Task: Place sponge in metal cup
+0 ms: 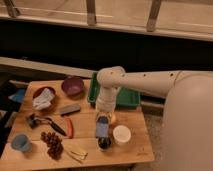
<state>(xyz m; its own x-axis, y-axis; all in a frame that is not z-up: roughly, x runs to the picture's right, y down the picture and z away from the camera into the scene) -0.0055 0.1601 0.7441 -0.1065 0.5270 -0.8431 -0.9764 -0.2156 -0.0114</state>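
Note:
My gripper (102, 120) hangs from the white arm over the front middle of the wooden table (135, 150). It is shut on the sponge (102, 129), a small light-blue rectangle that hangs below the fingers. The metal cup (104, 144), small with a dark inside, stands right under the sponge's lower edge, near the table's front edge. The sponge hides part of the cup's rim, so I cannot tell whether they touch.
A white cup (121, 134) stands just right of the metal cup. A green tray (125, 96) lies behind the arm. To the left are a grey block (70, 109), a purple bowl (73, 85), grapes (52, 143), a blue cup (20, 142) and a black-handled tool (68, 127).

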